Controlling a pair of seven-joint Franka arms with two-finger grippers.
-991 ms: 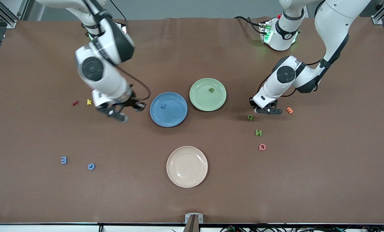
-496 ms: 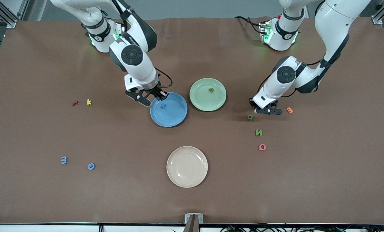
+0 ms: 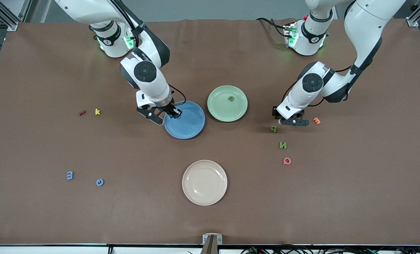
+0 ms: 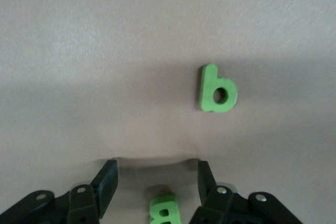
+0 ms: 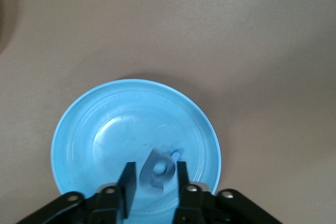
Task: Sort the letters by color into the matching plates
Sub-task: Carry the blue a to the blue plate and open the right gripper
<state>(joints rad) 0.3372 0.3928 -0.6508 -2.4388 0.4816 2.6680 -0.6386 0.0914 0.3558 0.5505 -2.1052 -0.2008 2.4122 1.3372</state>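
**Both grippers on letters, one per colour**

The right gripper point(image 3: 166, 116) hangs over the rim of the blue plate point(image 3: 192, 125), at the edge toward the right arm's end of the table. In the right wrist view a blue letter point(image 5: 159, 170) shows inside the gripper, blurred, above the plate's floor. I cannot tell whether it is clenched or already released.

The left gripper point(image 3: 293, 121) is down low at the table toward the left arm's end. It is released: both fingers point(image 4: 106, 177) stand apart, and a green letter point(image 4: 164, 211) lies between them with a gap on each side.

Just beside that gripper, nearer the camera, lies a green P point(image 3: 273, 128). A green N point(image 3: 283, 145) is nearer still.

The green plate point(image 3: 218, 107) sits just beside the blue plate, toward the left arm's end, and holds one green letter point(image 3: 231, 98).

Two blue letters, a 3 point(image 3: 70, 175) and an O point(image 3: 99, 182), lie on the table well apart from the plates, toward the right arm's end.

Also on the table:
- a cream plate point(image 3: 204, 192)
- a red letter point(image 3: 82, 113)
- a yellow K point(image 3: 97, 111)
- an orange E point(image 3: 316, 120)
- a pink Q point(image 3: 286, 161)
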